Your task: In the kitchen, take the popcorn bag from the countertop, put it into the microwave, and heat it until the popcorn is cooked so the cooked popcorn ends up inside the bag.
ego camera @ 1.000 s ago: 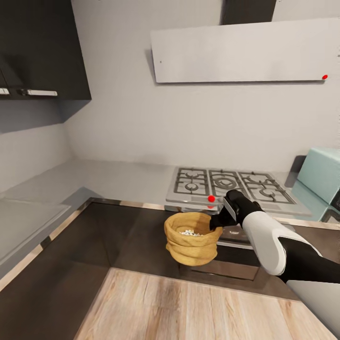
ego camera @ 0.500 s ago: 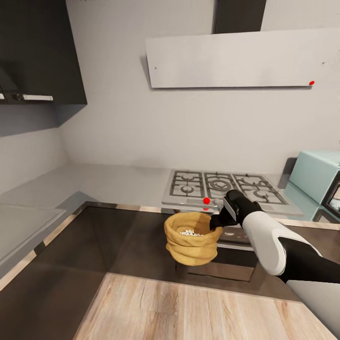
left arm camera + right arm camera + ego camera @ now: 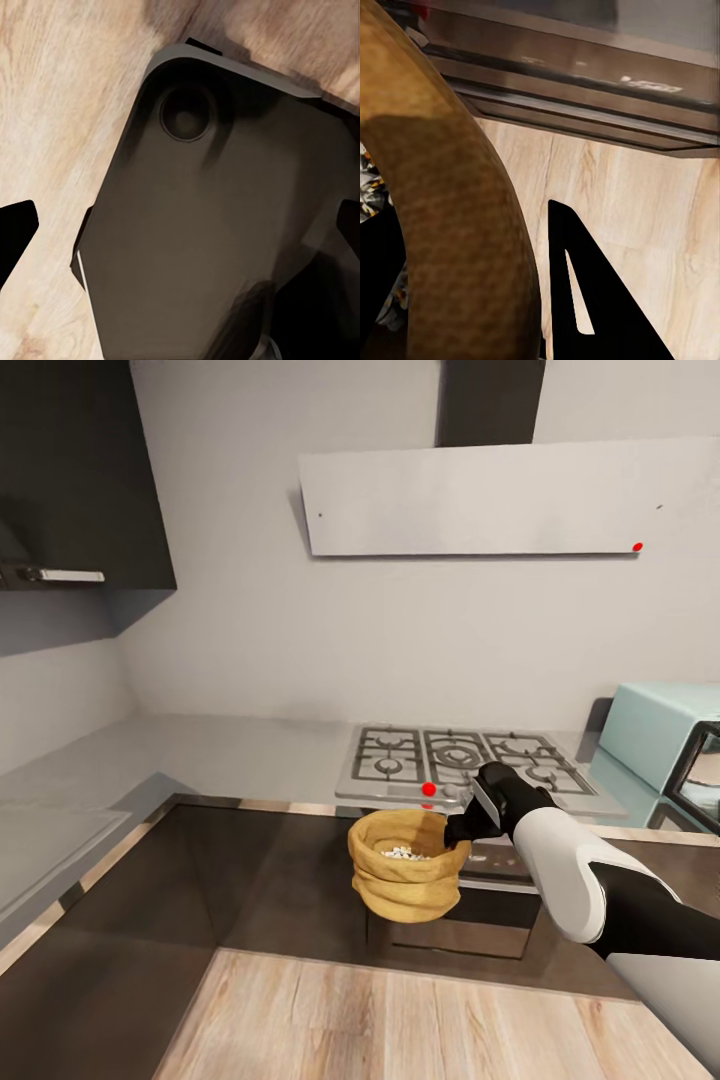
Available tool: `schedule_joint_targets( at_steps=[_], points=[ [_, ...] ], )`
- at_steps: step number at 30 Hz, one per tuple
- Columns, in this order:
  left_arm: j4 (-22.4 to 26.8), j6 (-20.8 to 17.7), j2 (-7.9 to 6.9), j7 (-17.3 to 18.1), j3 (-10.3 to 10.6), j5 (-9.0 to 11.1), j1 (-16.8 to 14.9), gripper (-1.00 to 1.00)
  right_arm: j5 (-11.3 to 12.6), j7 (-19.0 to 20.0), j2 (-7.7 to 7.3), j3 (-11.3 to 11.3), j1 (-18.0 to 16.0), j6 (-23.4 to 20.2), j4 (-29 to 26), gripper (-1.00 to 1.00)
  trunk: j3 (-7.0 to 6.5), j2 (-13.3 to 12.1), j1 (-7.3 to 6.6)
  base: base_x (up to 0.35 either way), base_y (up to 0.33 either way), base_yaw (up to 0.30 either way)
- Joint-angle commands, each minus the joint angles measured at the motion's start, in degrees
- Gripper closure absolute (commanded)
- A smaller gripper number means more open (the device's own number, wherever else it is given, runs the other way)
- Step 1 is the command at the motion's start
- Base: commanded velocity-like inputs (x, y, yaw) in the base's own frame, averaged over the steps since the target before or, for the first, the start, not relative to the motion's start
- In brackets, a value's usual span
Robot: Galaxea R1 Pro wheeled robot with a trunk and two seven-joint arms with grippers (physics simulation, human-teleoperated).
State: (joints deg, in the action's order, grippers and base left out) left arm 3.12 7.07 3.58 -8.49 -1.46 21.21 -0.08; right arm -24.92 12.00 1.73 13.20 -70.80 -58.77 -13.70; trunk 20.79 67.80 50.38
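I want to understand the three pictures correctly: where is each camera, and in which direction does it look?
Head view: from the robot's head, forward and down at the hob, microwave and bag; right arm and right gripper show.
Left wrist view: on the left arm, facing the wood floor and the robot's dark base.
Right wrist view: on the right arm, close on the bag's rim; one black finger shows.
Head and right wrist views share the bag.

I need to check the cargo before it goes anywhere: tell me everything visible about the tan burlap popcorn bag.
The tan-orange burlap popcorn bag is a squat, wrinkled sack with a thick rolled rim, mouth open and facing up. Small white popcorn grains lie inside. It hangs upright in the air in front of the dark cabinet fronts, above the wooden floor and just short of the gas hob, resting on nothing. The right gripper pinches its rim on the side nearer the pale blue microwave; the right wrist view shows the coarse weave close up.
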Motion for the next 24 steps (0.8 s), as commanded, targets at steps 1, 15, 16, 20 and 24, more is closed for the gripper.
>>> schedule_joint_targets(
  at_steps=[1,15,16,20,24],
  points=[
    [0.0,0.1,0.02,-0.1,-0.1,0.2,0.0,-1.0,-0.6,0.3,0.03,0.3,0.0,-0.2,-0.1,1.0,0.05,0.0,0.0,0.0,0.0,-0.014],
    [0.0,0.2,0.11,-0.2,-0.1,0.1,0.0,-1.0,-0.5,0.3,0.03,0.3,0.0,1.3,-0.1,1.0,0.03,0.0,0.0,-0.046,0.0,-0.001],
    [0.0,0.2,0.11,-0.2,-0.1,0.1,0.0,-1.0,-0.4,0.3,0.03,0.3,0.0,1.4,-0.1,1.0,0.03,0.0,0.0,-0.319,0.0,0.0],
    [0.0,0.1,0.15,-0.2,-0.1,0.2,0.0,-1.0,-0.4,0.2,0.03,0.3,0.0,1.4,-0.1,1.0,0.03,0.0,0.0,-0.339,0.0,0.0],
    [0.0,0.1,0.19,-0.2,-0.1,0.3,0.0,-1.0,-0.5,0.2,-0.19,0.3,0.0,1.3,-0.1,1.0,0.03,0.0,0.0,-0.345,0.0,0.0]
  ],
)
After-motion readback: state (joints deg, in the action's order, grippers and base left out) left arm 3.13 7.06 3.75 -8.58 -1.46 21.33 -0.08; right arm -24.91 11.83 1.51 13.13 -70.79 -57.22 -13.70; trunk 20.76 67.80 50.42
